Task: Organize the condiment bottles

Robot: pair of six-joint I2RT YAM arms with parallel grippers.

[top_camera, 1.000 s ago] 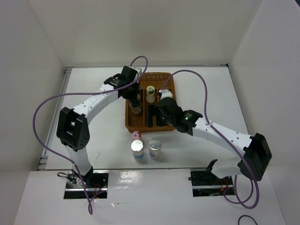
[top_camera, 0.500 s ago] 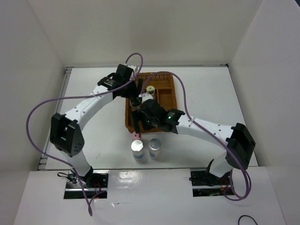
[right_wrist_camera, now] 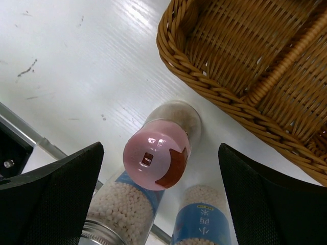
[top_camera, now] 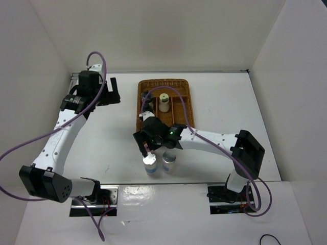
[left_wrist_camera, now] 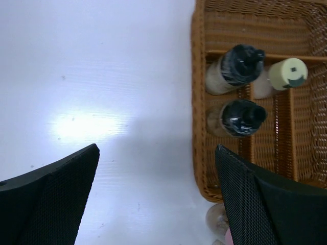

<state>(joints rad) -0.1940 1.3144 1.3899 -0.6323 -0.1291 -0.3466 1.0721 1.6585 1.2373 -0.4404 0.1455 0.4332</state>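
1. Hanging the left gripper over bare table, well left of the basket, jaws spread wide on nothing.
2. Standing the far black-capped bottle and near black-capped bottle in the basket's left compartment, caps pointing up.
3. Straddling the pink-capped bottle with the right gripper, jaws apart, not touching it; standing upright on the table just outside the basket's near corner.
4. Standing the left silver-capped bottle and right silver-capped bottle upright, side by side, nearest the arms' bases.
5. Standing the yellow-capped bottle upright inside the basket, beside the far black-capped one.
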